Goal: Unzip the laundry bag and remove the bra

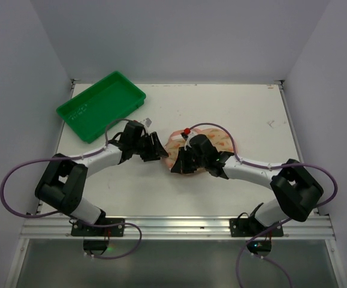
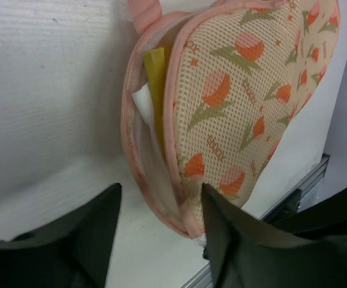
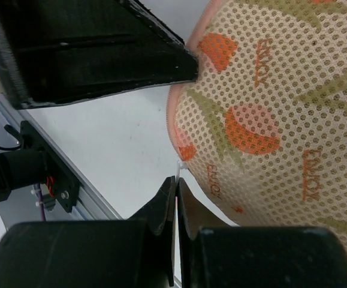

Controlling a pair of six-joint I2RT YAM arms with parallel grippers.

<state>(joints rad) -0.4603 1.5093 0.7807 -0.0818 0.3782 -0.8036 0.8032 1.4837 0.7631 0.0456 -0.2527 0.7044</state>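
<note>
The laundry bag (image 1: pixel 204 143), cream-peach mesh with orange tulip print and pink zip trim, lies mid-table. In the left wrist view the laundry bag (image 2: pixel 233 102) stands partly unzipped, and yellow and white fabric of the bra (image 2: pixel 154 84) shows in the gap. My left gripper (image 1: pixel 159 150) is open at the bag's left end; its fingers (image 2: pixel 227 240) straddle the bag's lower tip without gripping it. My right gripper (image 1: pixel 182 162) is shut on the thin white zip pull (image 3: pixel 178 170) at the edge of the bag (image 3: pixel 269 108).
A green plastic tray (image 1: pixel 101 105) sits at the back left. A small red piece (image 1: pixel 186 130) shows on top of my right gripper. The table's metal front rail (image 3: pixel 53 174) runs close below the grippers. A left finger (image 3: pixel 101 54) shows near the right gripper.
</note>
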